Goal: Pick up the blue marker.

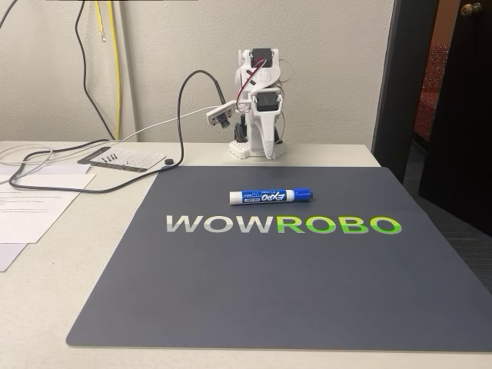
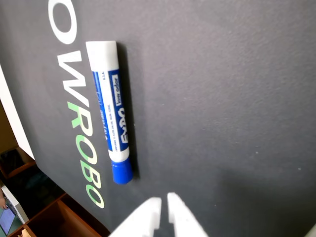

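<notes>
Your gripper (image 2: 163, 203) hangs nearly closed, holding nothing, just beyond the marker's (image 1: 270, 197) blue cap. The marker lies flat above the lettering (image 1: 284, 224), well inside the mat's (image 1: 269, 300) edges, bare mat around it.

**What the frames are keeping from you**

In the wrist view, the bottom edge is cutting off the gripper (image 2: 164, 205), so you are seeing only two white fingertips, nearly together. The "WOWROBO" lettering (image 2: 74, 113) is running off the top edge. In the fixed view, the folded arm (image 1: 257, 104) is showing a white finger, but the small print on the blue marker (image 1: 270, 197) is staying too small for you to read.
</notes>
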Robot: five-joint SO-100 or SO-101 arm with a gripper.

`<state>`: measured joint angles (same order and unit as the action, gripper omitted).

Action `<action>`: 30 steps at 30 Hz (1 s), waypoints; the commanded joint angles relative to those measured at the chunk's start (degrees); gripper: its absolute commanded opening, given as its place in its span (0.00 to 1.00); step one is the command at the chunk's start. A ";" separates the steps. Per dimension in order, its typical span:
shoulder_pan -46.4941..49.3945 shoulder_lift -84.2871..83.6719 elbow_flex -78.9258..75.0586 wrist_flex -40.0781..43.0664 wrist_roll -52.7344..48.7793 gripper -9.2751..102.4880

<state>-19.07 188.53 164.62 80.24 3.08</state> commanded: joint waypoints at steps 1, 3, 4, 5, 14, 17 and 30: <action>0.70 3.43 3.34 0.53 0.00 0.08; 0.70 3.43 3.34 0.53 0.18 0.09; 0.70 3.43 3.34 0.53 0.18 0.09; 0.70 3.43 3.34 0.53 0.18 0.08; 0.70 3.43 3.34 0.35 0.26 0.08; 0.35 3.43 3.43 -0.44 -0.35 0.08; 0.44 -26.54 -24.26 3.87 -1.93 0.08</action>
<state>-18.54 177.71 156.18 81.65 2.64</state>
